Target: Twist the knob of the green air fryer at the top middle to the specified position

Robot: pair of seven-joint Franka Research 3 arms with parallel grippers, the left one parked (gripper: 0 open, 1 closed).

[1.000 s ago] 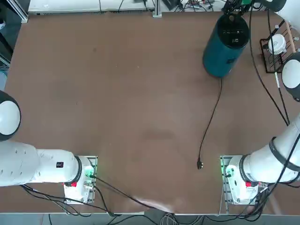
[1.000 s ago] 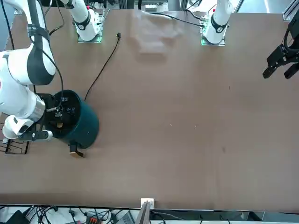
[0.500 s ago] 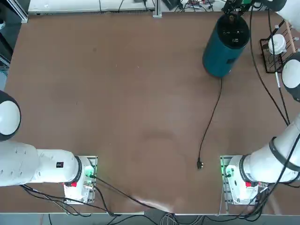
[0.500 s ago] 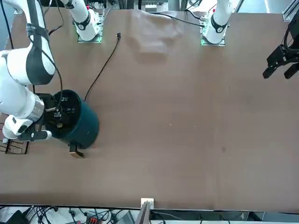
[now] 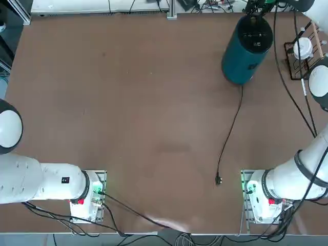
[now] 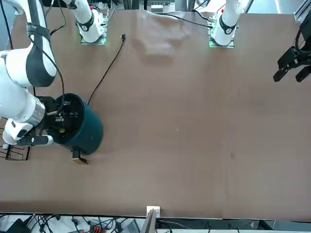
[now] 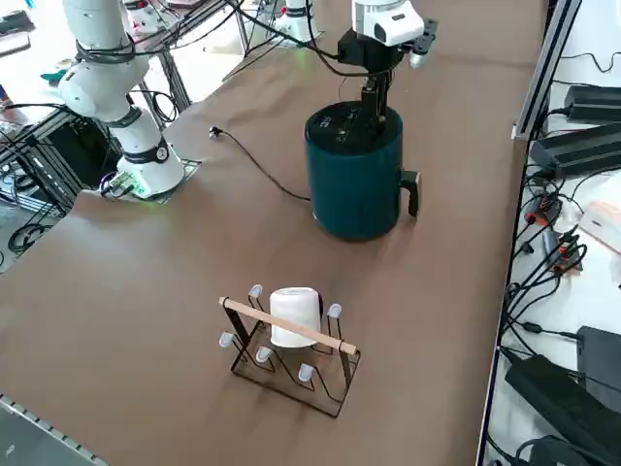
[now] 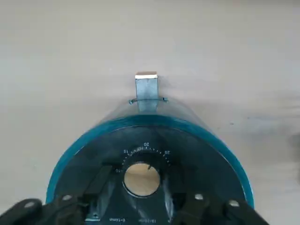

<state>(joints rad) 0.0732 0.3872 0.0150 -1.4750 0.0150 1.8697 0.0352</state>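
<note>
The green air fryer (image 5: 245, 51) (image 7: 354, 180) stands upright at the table's far edge on the right arm's side. Its black top panel (image 8: 187, 161) carries white dial marks around the small gold knob (image 8: 141, 179) (image 6: 61, 129). My right gripper (image 8: 140, 183) (image 7: 373, 105) points straight down onto that top. It is open, with one dark finger (image 8: 102, 183) on each side of the knob and only narrow gaps to it. In the top view the gripper (image 5: 254, 14) hangs over the fryer's far rim.
The fryer's black handle (image 8: 146, 88) (image 7: 413, 191) sticks out on the side away from the robot. Its power cord (image 5: 231, 125) trails unplugged toward the right arm's base. A black wire rack (image 7: 291, 354) holding a white cup (image 7: 293, 316) stands to the fryer's right.
The right wrist has shifted slightly over the fryer's top. The fryer, cord and rack have not moved.
</note>
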